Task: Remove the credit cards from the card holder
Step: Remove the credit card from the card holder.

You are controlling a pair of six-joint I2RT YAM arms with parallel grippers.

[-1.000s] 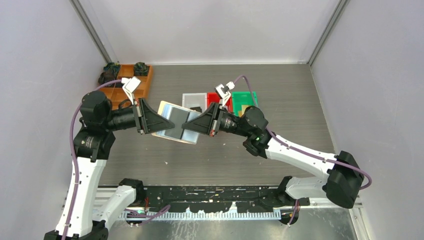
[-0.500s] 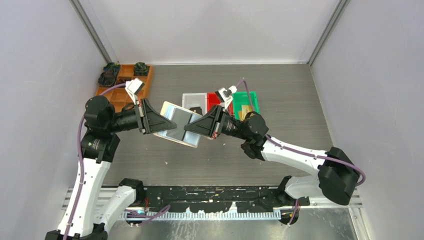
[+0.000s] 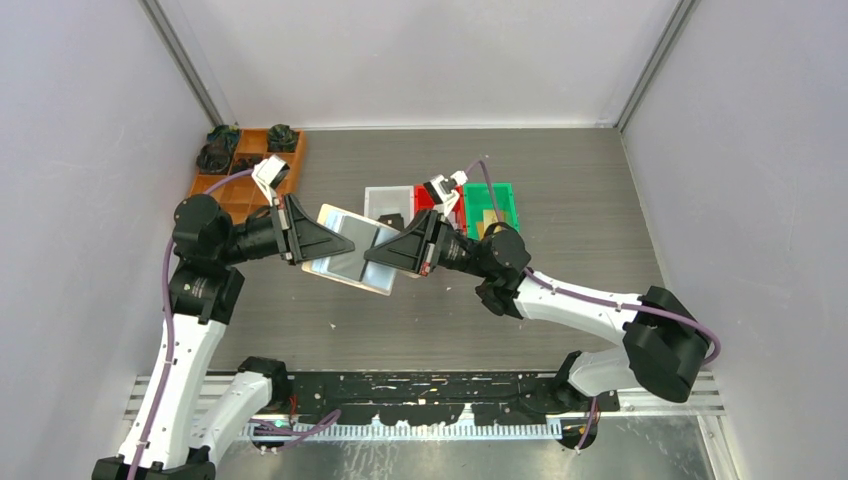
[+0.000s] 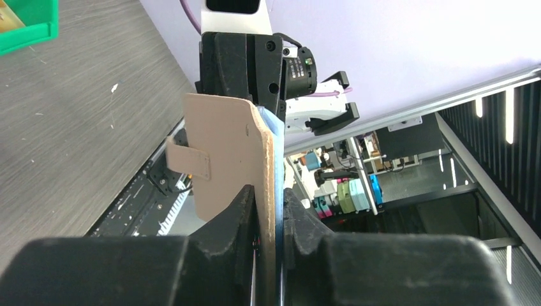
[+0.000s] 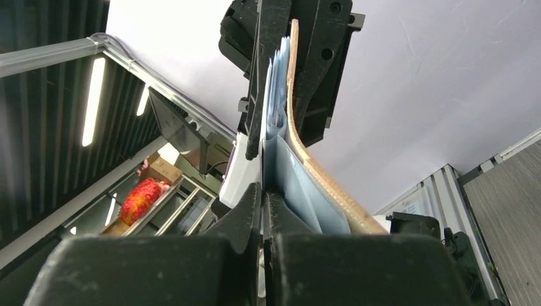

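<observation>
The card holder (image 3: 350, 268) is held in the air above the table between my two arms, tan outside, silvery blue-grey pockets facing up. My left gripper (image 3: 335, 243) is shut on its left part; in the left wrist view the tan cover (image 4: 229, 153) stands edge-on between the jaws of the left gripper (image 4: 269, 197). My right gripper (image 3: 380, 255) is shut on a thin pale inner layer of the card holder (image 5: 319, 185); the right gripper (image 5: 262, 188) hides whether that layer is a card or a pocket. A black card (image 3: 392, 217) lies in the white bin, a gold card (image 3: 488, 217) in the green bin.
A white bin (image 3: 378, 194), a red bin (image 3: 426, 193) and a green bin (image 3: 503, 190) stand in a row behind the held card holder. An orange-brown compartment tray (image 3: 262, 180) with dark items sits at the back left. Grey walls enclose the table on three sides.
Both arms have turned a little, while the card holder has stayed almost in place. Both grips stay as they were.
</observation>
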